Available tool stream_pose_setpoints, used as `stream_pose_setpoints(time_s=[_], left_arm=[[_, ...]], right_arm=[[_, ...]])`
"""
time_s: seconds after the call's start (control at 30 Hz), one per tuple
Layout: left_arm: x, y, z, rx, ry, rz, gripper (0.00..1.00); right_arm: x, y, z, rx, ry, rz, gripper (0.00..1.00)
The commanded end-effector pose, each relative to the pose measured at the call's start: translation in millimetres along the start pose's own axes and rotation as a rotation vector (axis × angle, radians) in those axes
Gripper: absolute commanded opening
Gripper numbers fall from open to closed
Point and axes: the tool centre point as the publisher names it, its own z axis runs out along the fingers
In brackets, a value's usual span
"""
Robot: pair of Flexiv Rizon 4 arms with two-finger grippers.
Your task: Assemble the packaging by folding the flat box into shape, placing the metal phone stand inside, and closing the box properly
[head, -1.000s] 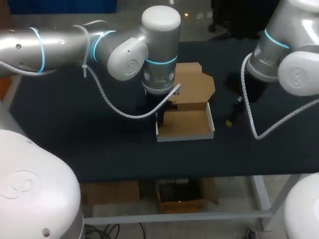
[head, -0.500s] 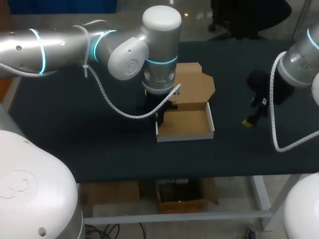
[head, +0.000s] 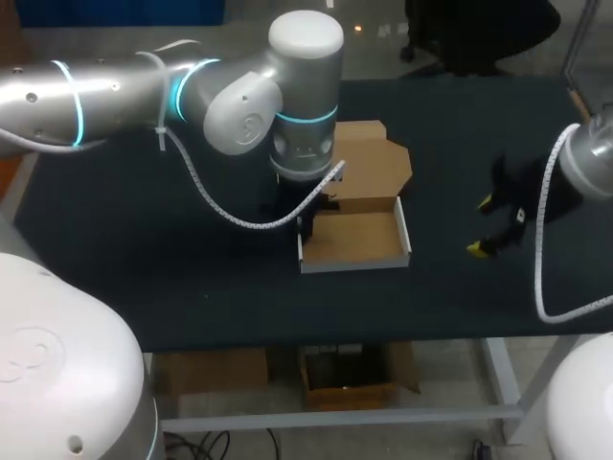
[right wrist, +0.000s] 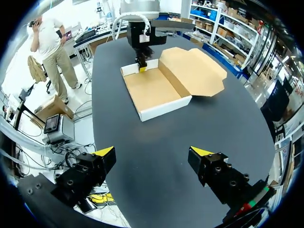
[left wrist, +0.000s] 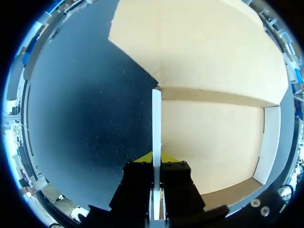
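The left gripper (left wrist: 156, 159) stays pinched on the thin white left wall of the cardboard box (head: 356, 235), a shallow open tray with its tan lid flat behind it, mid-way across the matte black table (head: 144, 259). The right gripper (head: 481, 226), its fingers wide apart and empty, has drawn farther right.

no legible text or labels anywhere

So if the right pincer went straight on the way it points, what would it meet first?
Probably the black table top just ahead of the open right pincer; depth is unclear, but beyond that lies the near white wall of the open brown cardboard box.
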Motion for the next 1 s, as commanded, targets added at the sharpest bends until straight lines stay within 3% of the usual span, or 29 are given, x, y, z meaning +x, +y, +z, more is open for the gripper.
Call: stream_pose_setpoints(time_s=[0.03,0.3,0.73,1.0], left_arm=[[-1.6,-0.9,0,0.002,-0.003,-0.001,0.0],[-1.6,-1.6,0,0.004,-0.023,0.003,0.0],[-6.9,-4.5,-1,0.049,-0.195,-0.009,0.0],[-15.8,-10.9,1,0.04,-0.241,0.007,0.0]], right_arm=[[0,-7,-16,-0.038,0.108,-0.044,1.0],[6,-19,-28,-0.057,0.113,-0.06,1.0],[5,-22,-31,-0.049,0.097,-0.064,1.0],[6,-22,-30,-0.039,0.097,-0.054,1.0]])
